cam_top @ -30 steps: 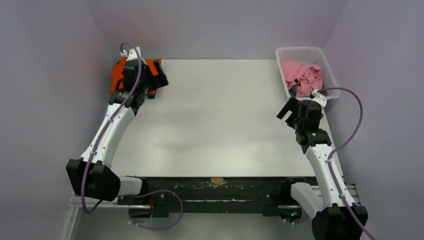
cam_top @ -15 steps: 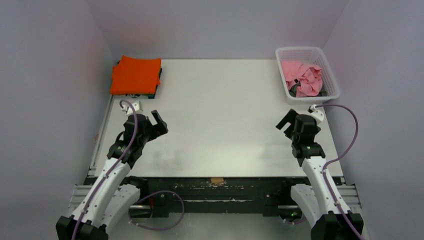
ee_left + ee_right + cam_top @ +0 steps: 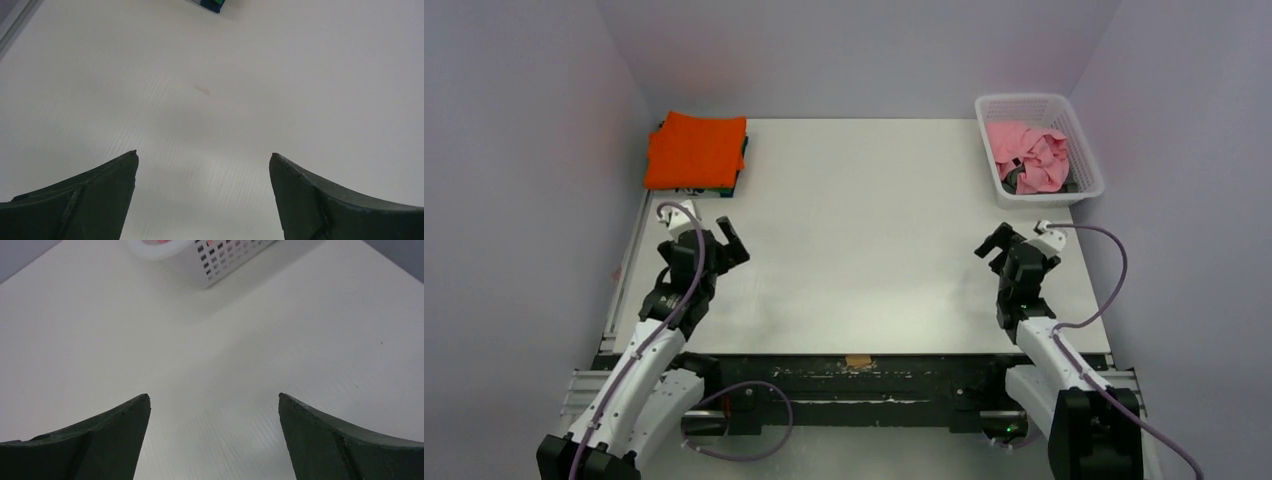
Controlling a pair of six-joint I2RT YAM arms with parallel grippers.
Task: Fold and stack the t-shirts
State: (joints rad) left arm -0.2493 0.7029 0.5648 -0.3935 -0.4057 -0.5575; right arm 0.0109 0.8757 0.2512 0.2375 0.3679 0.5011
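A folded bright orange t-shirt [image 3: 694,150] lies on top of a stack at the far left corner, with green and dark blue edges [image 3: 742,166] showing under it. In the left wrist view only a blue and green corner of that stack [image 3: 212,4] shows. A crumpled pink t-shirt [image 3: 1030,152] sits in the white basket [image 3: 1087,152] at the far right. My left gripper [image 3: 721,241] [image 3: 203,154] hangs open over bare table, well short of the stack. My right gripper [image 3: 999,243] [image 3: 214,395] is open too, short of the basket [image 3: 225,257], with nothing between its fingers.
Something dark [image 3: 1016,178] lies beside the pink shirt in the basket. Lilac walls close in the table on the left, back and right. A metal rail [image 3: 624,270] runs along the table's left edge.
The left arm has pulled back from the orange stack toward the near edge, leaving it uncovered. The right arm has drawn back from the basket. Both grippers stayed open.
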